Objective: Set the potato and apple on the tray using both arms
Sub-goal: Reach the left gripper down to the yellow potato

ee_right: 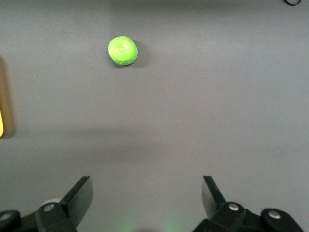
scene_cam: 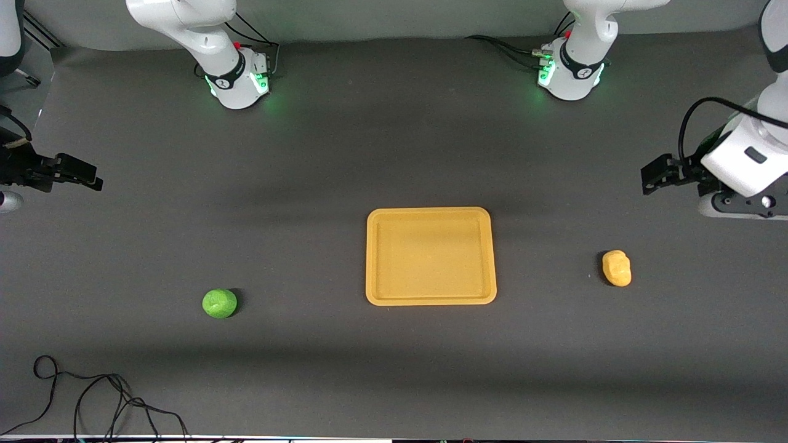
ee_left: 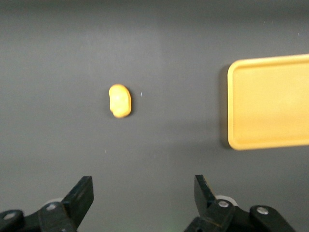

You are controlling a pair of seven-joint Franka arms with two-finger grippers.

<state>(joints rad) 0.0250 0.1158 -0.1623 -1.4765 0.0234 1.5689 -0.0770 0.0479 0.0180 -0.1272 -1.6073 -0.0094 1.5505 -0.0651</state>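
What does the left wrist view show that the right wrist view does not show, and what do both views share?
Only the left wrist view shows the potato lying on the table apart from the tray, with a wide part of the tray. Only the right wrist view shows the apple and a cable end. Both share the dark table, a tray edge, and an open, empty tool: the left tool and the right tool.

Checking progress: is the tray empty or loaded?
Empty. The tray shows only bare floor; the apple and potato lie on the table beside it.
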